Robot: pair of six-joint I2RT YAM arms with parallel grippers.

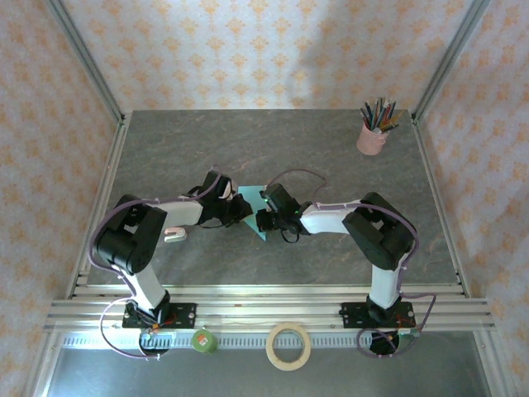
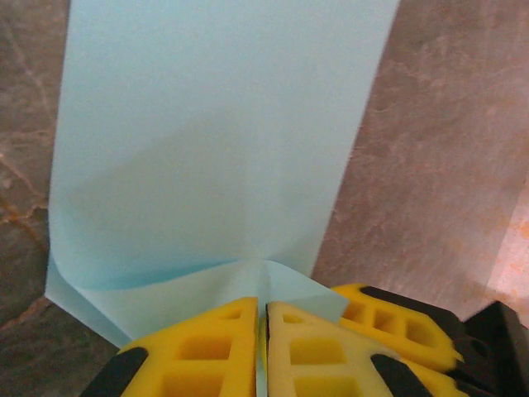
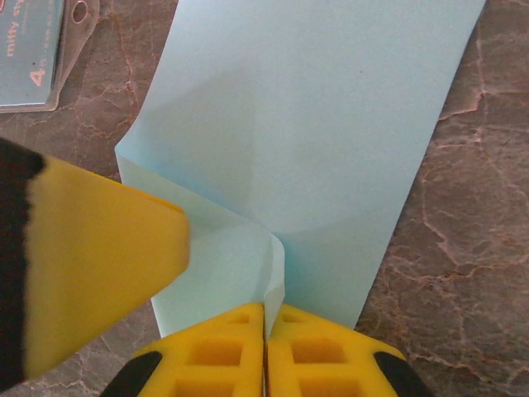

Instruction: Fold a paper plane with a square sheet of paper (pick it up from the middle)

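While the left gripper (image 2: 263,327) and right gripper (image 3: 266,327) clamp the thin turquoise square sheet of paper (image 1: 250,201), centred on the grey table (image 1: 331,149), from nine and three o'clock, uneven pulling could tear it.

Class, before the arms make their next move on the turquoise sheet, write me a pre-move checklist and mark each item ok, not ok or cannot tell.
1. Left pincer shut on the sheet of paper: ok.
2. Right pincer shut on the same sheet: ok.
3. The two pincers not touching each other: cannot tell; they sit very close.
4. Sheet flat on the table: not ok; it buckles up at the pinch.
5. Card apart from the sheet: ok.
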